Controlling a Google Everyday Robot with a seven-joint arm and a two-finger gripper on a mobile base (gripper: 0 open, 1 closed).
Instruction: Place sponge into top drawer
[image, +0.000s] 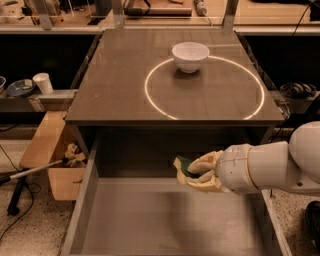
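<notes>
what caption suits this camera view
Gripper holding the sponge above the open top drawer, white bowl on the table behind.

Speckled floor (42, 232) — cluttered benches (270, 17) behind

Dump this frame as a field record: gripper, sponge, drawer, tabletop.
gripper: over the open drawer's rear right area, shut on the sponge
sponge: green top showing between the gripper's fingers, not yet released
top drawer: pulled open below the table's front edge
table: carries a white bowl at the back, on the far edge of a bright ring
contact sponge/drawer floor: none
</notes>
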